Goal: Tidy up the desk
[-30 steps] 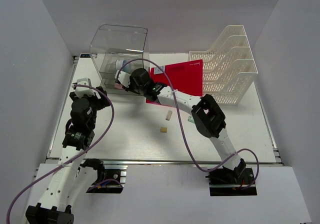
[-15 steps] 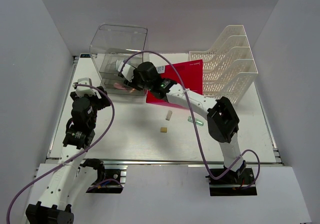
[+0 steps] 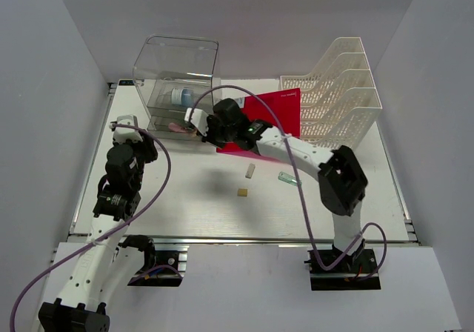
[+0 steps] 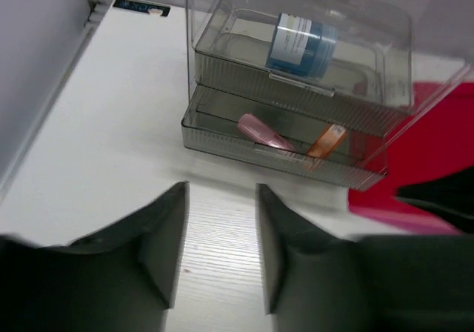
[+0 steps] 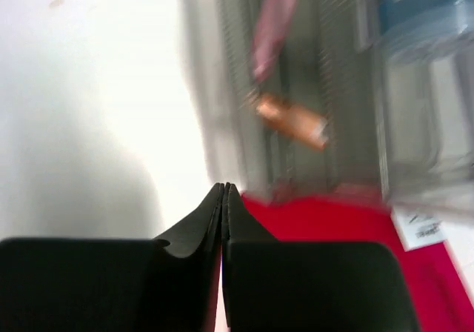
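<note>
White walls close in on the desk [image 3: 185,206], which fills the middle of your overhead view, its rail along the near edge. At the far side stands the clear drawer box [image 3: 176,69]. Right of the box lies a red folder [image 3: 278,113], and further right a white mesh file rack [image 3: 344,102]. Your right arm [image 3: 296,150] reaches to the box's front right corner; your left arm [image 3: 122,173] sits in front of the box, toward its left.

From the left wrist, your left fingers [image 4: 159,236] are spread apart with only bare desk between them. The box's upper drawer holds a blue-labelled jar [image 4: 300,44]; the lower one holds a pink item [image 4: 263,132] beside an orange item [image 4: 326,139].

Your right wrist view is blurred, but the right fingers [image 5: 196,224] are pressed tight together, gripping nothing — tips just beside the box's lower drawer.
</note>
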Controlling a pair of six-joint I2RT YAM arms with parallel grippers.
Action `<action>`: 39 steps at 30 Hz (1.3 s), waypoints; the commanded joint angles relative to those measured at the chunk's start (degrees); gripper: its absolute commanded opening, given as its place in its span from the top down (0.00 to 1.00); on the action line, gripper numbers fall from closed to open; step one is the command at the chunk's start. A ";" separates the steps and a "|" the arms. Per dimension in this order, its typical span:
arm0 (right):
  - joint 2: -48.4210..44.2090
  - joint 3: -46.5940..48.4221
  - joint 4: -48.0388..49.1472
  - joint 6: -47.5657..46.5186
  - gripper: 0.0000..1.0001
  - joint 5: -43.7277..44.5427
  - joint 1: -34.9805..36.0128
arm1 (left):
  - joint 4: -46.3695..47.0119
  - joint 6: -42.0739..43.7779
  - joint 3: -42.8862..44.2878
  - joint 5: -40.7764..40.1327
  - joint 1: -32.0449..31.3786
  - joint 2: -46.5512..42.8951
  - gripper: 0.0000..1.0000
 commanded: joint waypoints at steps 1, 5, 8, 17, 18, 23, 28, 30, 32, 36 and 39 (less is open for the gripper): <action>-10.24 -4.04 -8.40 2.45 1.00 -9.46 -1.80 | 1.60 0.86 -0.91 5.49 -0.16 0.30 0.53; -15.43 -12.73 -15.35 6.59 1.00 -9.56 -6.19 | 3.01 3.06 -0.91 15.68 -0.16 1.53 0.78; -20.44 -21.00 -19.40 7.38 0.66 -10.00 -13.12 | 3.19 4.29 -0.65 23.16 -0.68 2.59 0.90; -35.56 -39.64 -25.66 -1.75 0.24 -7.21 -23.95 | 3.63 5.26 -1.00 28.45 -0.68 2.33 0.34; -35.57 -40.61 -26.18 -2.71 0.24 -6.66 -24.13 | 3.63 5.35 -1.00 28.45 -0.68 2.33 0.32; -34.00 -42.72 -27.24 -5.62 0.21 -6.22 -26.24 | 3.54 5.35 -1.00 28.27 -0.68 2.50 0.28; -31.97 -45.00 -22.34 -5.19 0.22 -3.59 -26.50 | 3.45 5.35 -1.09 27.75 -0.68 2.42 0.27; -30.83 -45.71 -20.22 -4.92 0.23 -2.44 -26.42 | 3.45 5.35 -1.08 27.74 -0.68 2.33 0.27; -29.52 -45.98 -18.37 -4.92 0.24 -2.87 -26.42 | 3.63 5.44 -1.17 27.65 -0.68 2.24 0.27; -26.70 -45.54 -16.70 -4.31 0.31 -3.32 -26.41 | 3.45 5.35 -1.09 27.57 -0.68 2.41 0.27; -25.55 -46.06 -14.59 -4.48 0.34 -3.14 -26.41 | 3.63 5.44 -1.09 27.48 -0.68 2.42 0.27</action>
